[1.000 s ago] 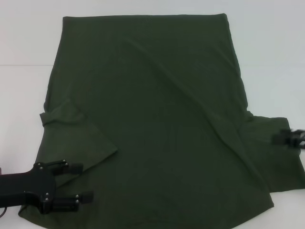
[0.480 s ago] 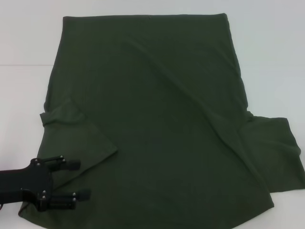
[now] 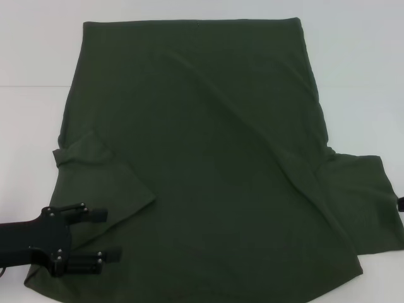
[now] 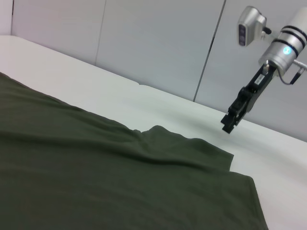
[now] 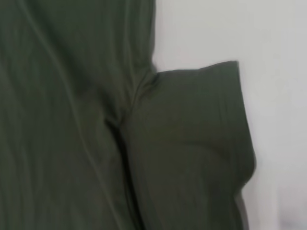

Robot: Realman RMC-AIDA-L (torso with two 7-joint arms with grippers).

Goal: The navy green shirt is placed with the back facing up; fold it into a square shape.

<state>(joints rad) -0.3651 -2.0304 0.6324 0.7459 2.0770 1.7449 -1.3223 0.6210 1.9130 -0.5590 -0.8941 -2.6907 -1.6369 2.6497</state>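
Observation:
The navy green shirt (image 3: 202, 158) lies flat on the white table (image 3: 31, 50), plain side up, its left sleeve (image 3: 101, 183) lying over the body and its right sleeve (image 3: 366, 208) spread outward. My left gripper (image 3: 108, 235) hovers open at the shirt's near left corner, its black fingers (image 3: 95, 216) over the cloth with nothing between them. Only a black sliver of my right gripper (image 3: 401, 202) shows at the head view's right edge. In the left wrist view my right gripper (image 4: 231, 120) hangs above the bare table beyond the sleeve (image 4: 192, 148). The right wrist view looks down on that sleeve (image 5: 192, 143).
White tabletop (image 4: 120, 100) surrounds the shirt on the far side and both flanks. A grey panelled wall (image 4: 153, 43) stands behind the table. The shirt's shoulder end runs along the head view's bottom edge.
My right gripper has drawn back off the right sleeve and nearly out of the head view. The left gripper shifted slightly left and farther away, then held still.

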